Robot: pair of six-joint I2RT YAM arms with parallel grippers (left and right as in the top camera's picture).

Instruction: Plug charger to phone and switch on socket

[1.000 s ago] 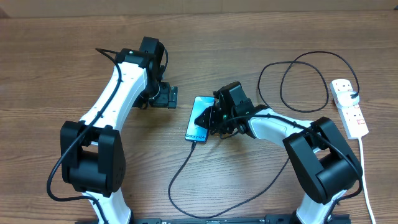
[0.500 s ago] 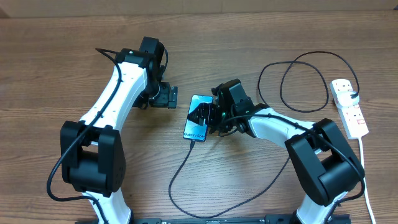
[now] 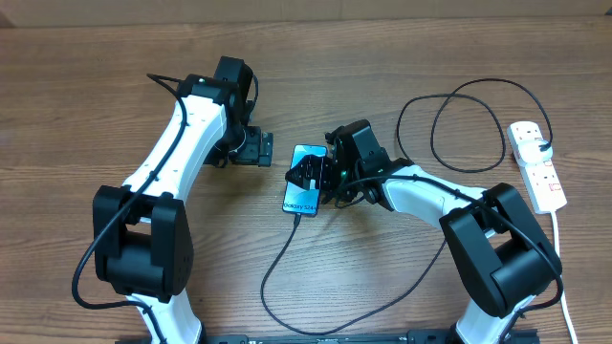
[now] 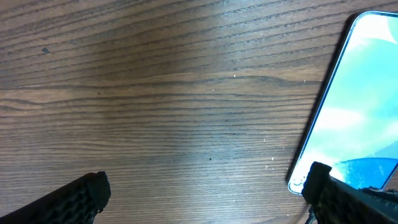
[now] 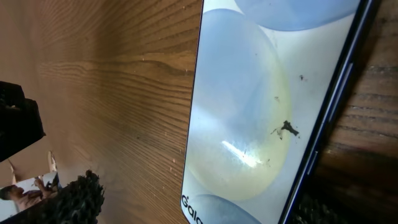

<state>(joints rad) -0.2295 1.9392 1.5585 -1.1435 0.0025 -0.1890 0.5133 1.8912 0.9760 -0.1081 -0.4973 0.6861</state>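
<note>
One phone (image 3: 300, 199) face up on the counter (image 3: 382, 57) between the arms, charger (image 3: 277, 263) tip at its near edge, cable looping right to the socket (image 3: 537, 164); right gripper (image 3: 311, 174) spread wide astride the phone, not clamping; left gripper (image 3: 260, 148) wide open, empty, just left of it.

two white-and-black robot arms are sharing one brown wooden table (image 3: 76, 57): one left arm (image 3: 177, 143) and one right arm (image 3: 421, 196). each is carrying one black two-finger gripper, making two: left gripper (image 3: 269, 150), right gripper (image 3: 308, 180). lying on the table are one slim black-edged smartphone with a light-blue screen (image 3: 299, 199), one long thin black cable (image 3: 277, 253), one white oblong power strip (image 3: 537, 167) and one thicker white cord (image 3: 562, 268).
</note>
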